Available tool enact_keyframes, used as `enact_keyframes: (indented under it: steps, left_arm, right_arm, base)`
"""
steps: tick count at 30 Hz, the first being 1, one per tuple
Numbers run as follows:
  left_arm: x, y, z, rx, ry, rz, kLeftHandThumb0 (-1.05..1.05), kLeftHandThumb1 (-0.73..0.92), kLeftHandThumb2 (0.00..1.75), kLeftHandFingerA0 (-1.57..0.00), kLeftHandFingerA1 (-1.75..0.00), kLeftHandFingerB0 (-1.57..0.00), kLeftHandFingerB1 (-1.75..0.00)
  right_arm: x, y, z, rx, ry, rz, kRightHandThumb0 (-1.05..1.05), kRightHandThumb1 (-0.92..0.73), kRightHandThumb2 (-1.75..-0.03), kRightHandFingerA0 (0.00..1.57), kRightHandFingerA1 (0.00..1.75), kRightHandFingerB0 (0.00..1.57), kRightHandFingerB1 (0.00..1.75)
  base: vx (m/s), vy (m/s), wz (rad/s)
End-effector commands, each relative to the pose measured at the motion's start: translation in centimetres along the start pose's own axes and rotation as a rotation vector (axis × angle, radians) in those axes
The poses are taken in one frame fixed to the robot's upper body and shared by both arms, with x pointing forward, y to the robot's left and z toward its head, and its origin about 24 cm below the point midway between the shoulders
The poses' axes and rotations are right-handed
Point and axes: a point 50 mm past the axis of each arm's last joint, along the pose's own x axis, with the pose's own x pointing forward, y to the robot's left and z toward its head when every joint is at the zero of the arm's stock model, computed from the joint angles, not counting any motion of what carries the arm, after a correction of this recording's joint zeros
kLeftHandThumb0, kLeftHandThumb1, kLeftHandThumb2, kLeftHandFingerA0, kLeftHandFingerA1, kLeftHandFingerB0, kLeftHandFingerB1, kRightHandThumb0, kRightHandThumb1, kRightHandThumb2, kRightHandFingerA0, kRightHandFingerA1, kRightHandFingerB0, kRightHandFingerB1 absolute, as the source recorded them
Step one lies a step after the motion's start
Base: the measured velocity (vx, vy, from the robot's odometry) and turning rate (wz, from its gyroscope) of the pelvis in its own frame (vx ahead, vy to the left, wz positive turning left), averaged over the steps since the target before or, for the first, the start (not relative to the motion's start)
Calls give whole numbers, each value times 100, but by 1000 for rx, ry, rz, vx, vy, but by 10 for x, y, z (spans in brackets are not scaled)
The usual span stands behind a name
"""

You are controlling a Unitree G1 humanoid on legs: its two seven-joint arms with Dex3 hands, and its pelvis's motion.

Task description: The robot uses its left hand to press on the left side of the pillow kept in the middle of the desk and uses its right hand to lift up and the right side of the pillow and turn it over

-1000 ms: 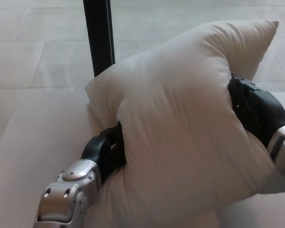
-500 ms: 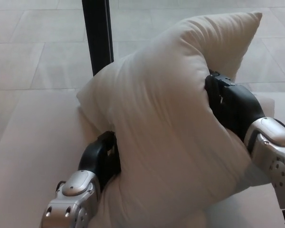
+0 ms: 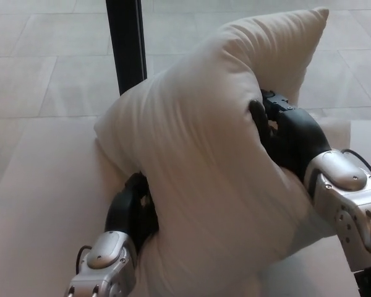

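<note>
At pillow [image 3: 204,161] right: right hand [image 3: 287,133] gripping; left hand [image 3: 133,207] pressing.

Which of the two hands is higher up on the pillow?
The right hand is higher, pressed into the raised side of the pillow. The left hand sits low, tucked under the pillow's lower edge near the desk.

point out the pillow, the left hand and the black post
pillow [image 3: 204,167], head view, on the middle of its raised white face
left hand [image 3: 131,210], head view, on the black hand pressed into the pillow's lower left
black post [image 3: 126,43], head view, on its upright shaft
</note>
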Motion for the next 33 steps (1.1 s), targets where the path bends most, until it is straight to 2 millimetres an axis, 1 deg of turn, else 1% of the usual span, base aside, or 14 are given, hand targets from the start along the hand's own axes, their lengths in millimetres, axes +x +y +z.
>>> enact_keyframes:
  steps: [1,5,6,11,12,13,15,18,19,21,22,27,30,33]
  left_arm:
    - [-33,-163,-91,-376,470,-437,-102,62,99,-32,-68,0,0]
    - [-34,-169,-91,-327,471,-454,-99,58,97,-31,-70,0,0]
    - [-33,-170,-92,-321,475,-450,-96,56,95,-24,-66,0,0]
    - [-34,-164,-102,-295,482,-439,-87,50,77,-22,-66,0,-6]
    - [-37,-165,-106,-318,487,-435,-81,62,61,0,-57,0,-8]
    - [-40,-164,-112,-324,485,-436,-84,51,77,-9,-63,0,-2]
    - [-42,-165,-115,-322,491,-426,-95,56,94,-34,-70,0,0]
    - [-42,-167,-117,-337,495,-420,-95,55,94,-36,-70,0,0]
    - [-42,-167,-117,-341,497,-421,-96,55,94,-35,-70,0,0]
    - [-43,-169,-118,-352,487,-434,-87,50,92,-20,-64,0,-9]
    - [-42,-170,-118,-351,484,-436,-86,65,60,-21,-68,0,-7]
    - [-44,-172,-122,-348,480,-453,-90,53,95,0,-35,0,-7]
    - [-46,-173,-125,-315,489,-465,-86,51,95,0,-34,0,-10]
    - [-45,-170,-126,-243,503,-448,-84,48,93,-10,-60,0,-11]
  right_arm:
    - [-31,220,-100,-256,406,852,-105,-59,-98,28,82,6,53]
    - [-38,229,-106,-312,423,892,-95,-53,-88,40,98,10,54]
    - [-38,228,-108,-314,430,890,-82,-59,-61,38,135,11,51]
    - [-41,231,-113,-326,455,871,-81,-60,-62,41,144,11,53]
    - [-43,231,-116,-327,444,884,-84,-48,-90,24,79,9,54]
    - [-47,235,-120,-349,446,892,-85,-59,-58,31,84,17,50]
    - [-53,243,-123,-365,429,936,-88,-60,-59,31,87,16,51]
    - [-56,248,-125,-354,432,948,-102,-52,-89,45,106,15,56]
    - [-56,248,-126,-349,435,949,-90,-57,-58,39,112,17,53]
    - [-59,251,-125,-379,423,949,-87,-58,-59,43,110,18,52]
    - [-60,251,-126,-402,417,951,-87,-59,-58,30,93,18,52]
    - [-62,254,-129,-553,395,972,-87,-41,-71,33,73,21,55]
    - [-63,253,-133,-616,349,985,-84,-50,-57,5,61,26,55]
    - [-62,250,-132,-642,328,973,-88,-46,-85,3,46,23,59]
  base:
    - [0,0,0]
    - [0,0,0]
    - [0,0,0]
    - [0,0,0]
    - [0,0,0]
    - [0,0,0]
    - [0,0,0]
    - [0,0,0]
    - [0,0,0]
    - [0,0,0]
    - [0,0,0]
    - [0,0,0]
    - [0,0,0]
    - [0,0,0]
